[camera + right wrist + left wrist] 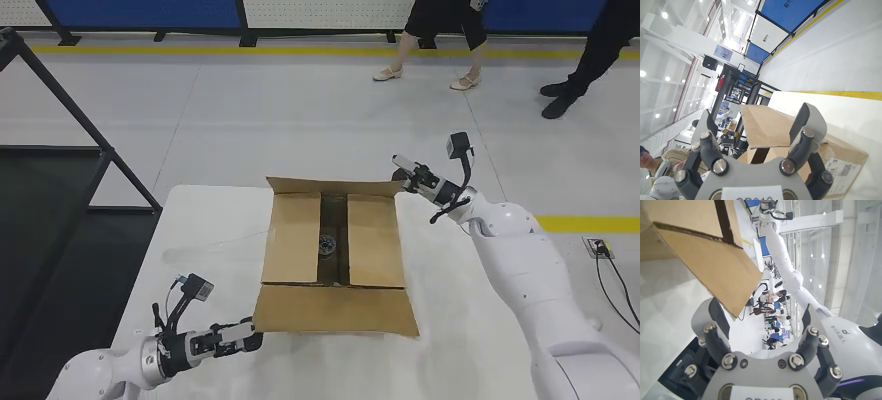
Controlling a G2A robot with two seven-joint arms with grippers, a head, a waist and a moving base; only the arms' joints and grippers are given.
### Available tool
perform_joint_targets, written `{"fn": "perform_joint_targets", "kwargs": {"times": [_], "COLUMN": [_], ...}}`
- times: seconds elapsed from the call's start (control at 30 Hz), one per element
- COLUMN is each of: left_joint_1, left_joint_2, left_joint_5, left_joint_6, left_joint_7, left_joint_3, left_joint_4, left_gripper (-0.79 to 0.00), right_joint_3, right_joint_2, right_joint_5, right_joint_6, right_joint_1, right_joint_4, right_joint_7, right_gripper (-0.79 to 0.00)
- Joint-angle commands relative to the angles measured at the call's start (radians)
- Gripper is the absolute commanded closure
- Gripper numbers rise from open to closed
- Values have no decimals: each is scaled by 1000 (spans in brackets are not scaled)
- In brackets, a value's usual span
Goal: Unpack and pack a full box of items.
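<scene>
A brown cardboard box (292,235) stands in the middle of the white table (200,250). Its two top flaps lie almost flat, and a dark gap between them shows a small round item (327,243) inside. The near flap (335,310) is folded outward toward me; the far flap (330,186) stands up. My left gripper (250,340) (762,315) is open at the near flap's left corner (734,311), which pokes in between the fingers. At the box's far right corner my right gripper (400,165) (756,121) is open, with a flap edge (764,130) between its fingers.
A black metal frame (60,130) stands off the table's left side. A socket and cable (598,248) lie on the floor to the right. Bare table shows on both sides of the box.
</scene>
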Motion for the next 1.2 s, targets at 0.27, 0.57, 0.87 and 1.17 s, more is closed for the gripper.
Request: {"fn": "perform_joint_targets", "kwargs": {"times": [0.27,0.57,0.87,1.17], "left_joint_1": [-61,-112,-161,-161], "left_joint_2": [2,2,-5,-5], "left_joint_5": [18,21,-35,-35], "left_joint_6": [37,78,187,187], "left_joint_7": [94,200,305,305], "left_joint_3": [3,1,42,42], "left_joint_4": [-39,-33,-30,-30], "left_gripper": [-785,-785,-785,-785], "right_joint_3": [-3,-3,-11,-11], "right_joint_2": [15,36,50,50], "right_joint_5": [-8,-16,-53,-53], "right_joint_6": [20,77,239,239], "right_joint_1": [-7,-38,-67,-67], "right_joint_4": [-69,-182,-286,-286], "right_joint_7": [82,164,153,153], "right_gripper": [-785,-785,-785,-785]}}
